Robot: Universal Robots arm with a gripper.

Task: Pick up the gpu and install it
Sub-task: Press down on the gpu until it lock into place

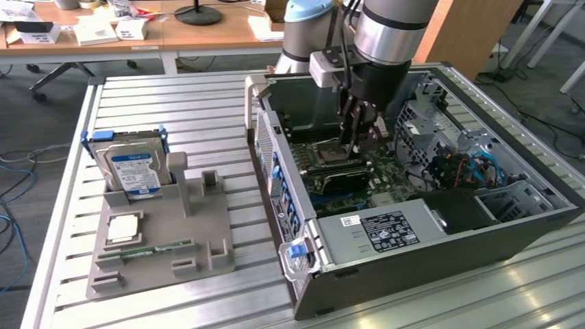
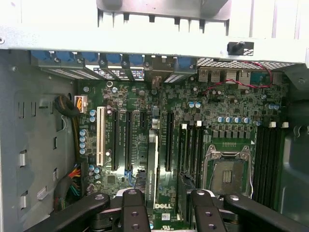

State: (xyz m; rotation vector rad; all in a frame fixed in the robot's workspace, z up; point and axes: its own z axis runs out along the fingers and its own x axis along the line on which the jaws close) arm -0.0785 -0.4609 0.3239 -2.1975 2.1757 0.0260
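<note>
A slatted metal counter [image 1: 183, 103] carries an open black computer case [image 1: 512, 226], lying on its side so its green motherboard [image 2: 145, 96] faces up. In the case's far half, a black gripper [image 2: 169, 199] hovers empty and part open over the motherboard.

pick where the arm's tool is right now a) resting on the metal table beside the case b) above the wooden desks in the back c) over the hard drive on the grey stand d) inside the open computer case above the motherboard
d, the tool reaches down into the open computer case, just above the motherboard, while the hard drive stands apart on its grey stand.
</note>
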